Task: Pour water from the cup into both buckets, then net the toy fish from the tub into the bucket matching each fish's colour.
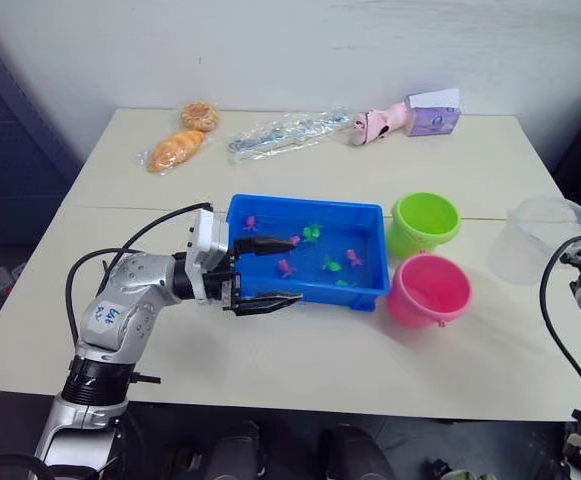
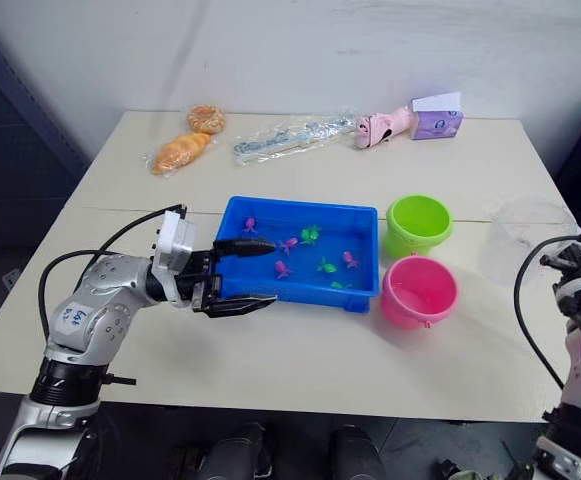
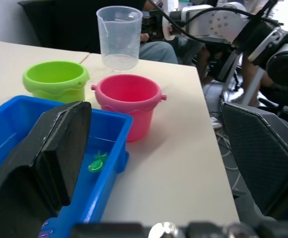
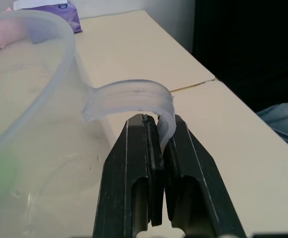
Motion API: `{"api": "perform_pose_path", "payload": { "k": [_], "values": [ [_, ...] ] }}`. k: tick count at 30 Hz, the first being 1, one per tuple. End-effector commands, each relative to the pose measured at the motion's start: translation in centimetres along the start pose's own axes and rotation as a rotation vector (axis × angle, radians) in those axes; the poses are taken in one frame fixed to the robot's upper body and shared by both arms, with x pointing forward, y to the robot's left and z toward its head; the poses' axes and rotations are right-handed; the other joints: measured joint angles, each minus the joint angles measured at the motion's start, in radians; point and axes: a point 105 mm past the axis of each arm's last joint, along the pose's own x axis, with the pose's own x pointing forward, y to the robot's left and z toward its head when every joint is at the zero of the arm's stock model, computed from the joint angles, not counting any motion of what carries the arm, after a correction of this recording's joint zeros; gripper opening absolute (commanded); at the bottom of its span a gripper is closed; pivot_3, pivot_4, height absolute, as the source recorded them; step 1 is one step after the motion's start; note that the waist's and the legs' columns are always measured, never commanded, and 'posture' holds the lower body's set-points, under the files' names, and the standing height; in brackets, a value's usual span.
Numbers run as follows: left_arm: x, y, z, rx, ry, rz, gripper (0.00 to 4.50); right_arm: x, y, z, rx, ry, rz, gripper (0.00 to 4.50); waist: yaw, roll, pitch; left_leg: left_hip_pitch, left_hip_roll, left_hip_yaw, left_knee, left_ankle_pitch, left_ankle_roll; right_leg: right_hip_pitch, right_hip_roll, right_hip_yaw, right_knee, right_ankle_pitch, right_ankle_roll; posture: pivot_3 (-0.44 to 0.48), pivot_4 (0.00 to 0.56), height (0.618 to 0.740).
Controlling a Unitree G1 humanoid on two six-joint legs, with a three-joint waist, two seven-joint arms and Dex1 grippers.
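Observation:
The blue tub [image 1: 305, 206] sits mid-table with several tiny pink and green toy fish [image 1: 331, 265] in it. To its right stand the lime green bucket [image 1: 425, 222] and, nearer me, the pink bucket [image 1: 429, 290]. My left gripper [image 1: 288, 270] is open at the tub's near left corner, with one finger over the rim and the other in front of the tub's near wall. The clear cup [image 1: 540, 235] is held upright above the far right of the table. My right gripper [image 4: 159, 121] is shut on the cup's handle [image 4: 134, 96].
Along the back of the table lie two bagged breads [image 1: 177, 150], a clear plastic bag [image 1: 290, 132], a pink toy [image 1: 380, 125] and a purple box [image 1: 432, 113]. The table's right edge is close beside the cup. A seated person's leg [image 3: 158, 49] shows beyond that edge.

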Motion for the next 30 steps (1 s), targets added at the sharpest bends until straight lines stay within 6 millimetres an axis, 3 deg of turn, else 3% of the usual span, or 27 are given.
{"api": "perform_pose_path", "payload": {
  "k": [1, 7, 14, 19, 24, 30],
  "values": [
    [0.5, -0.7, 0.8, 0.021, -0.02, -0.054, 4.5, -0.1, -0.6, 0.0, 0.014, -0.046, -0.047, 0.05, 0.0, 0.0, 0.0, 0.0, 0.0, 0.0, 0.0, 0.0, 0.0, 0.0, 0.0, 0.0, 0.0, 0.0, 0.0, 0.0, 0.15, 0.74],
    [1.1, -1.0, 0.9, 0.023, -0.029, -0.06, 4.5, 0.2, -0.8, -3.3, 0.041, -0.023, -0.106, 0.05, 0.001, 0.0, 0.0, 0.0, 0.0, 0.0, 0.0, 0.0, 0.0, 0.0, 0.0, 0.0, 0.0, 0.0, 0.0, 0.0, 0.15, 0.74],
    [0.8, -0.5, 1.2, 0.051, -0.029, -0.021, 4.5, -0.2, -0.9, -5.6, 0.074, 0.008, -0.125, 0.05, 0.001, 0.0, 0.0, 0.0, 0.0, 0.0, 0.0, 0.0, 0.0, 0.0, 0.0, 0.0, 0.0, 0.0, 0.0, 0.0, 0.15, 0.74],
    [0.6, -0.1, 1.2, 0.065, -0.026, -0.003, 4.5, -1.7, -1.2, -5.9, 0.051, 0.021, -0.118, 2.13, 0.001, 0.0, 0.0, 0.001, 0.0, 0.0, -0.001, 0.0, 0.0, 0.0, 0.0, 0.0, 0.0, 0.0, 0.0, 0.0, 0.15, 0.74],
    [-0.3, -0.2, 0.7, 0.073, 0.014, 0.014, 4.5, -5.1, -1.2, -6.3, 0.012, 0.077, -0.094, 4.46, 0.004, 0.001, 0.0, 0.001, 0.0, 0.0, -0.002, 0.0, 0.0, 0.0, 0.0, 0.001, 0.0, 0.0, 0.0, 0.0, 0.15, 0.74],
    [-2.2, -0.4, 0.0, 0.045, 0.059, 0.067, 4.5, -10.7, -1.2, -5.5, 0.002, 0.127, -0.039, 4.46, 0.005, 0.001, 0.0, 0.003, 0.0, 0.0, -0.005, -0.001, 0.0, 0.0, -0.001, 0.002, -0.001, 0.0, 0.0, 0.0, 0.15, 0.74]
  ]
}}
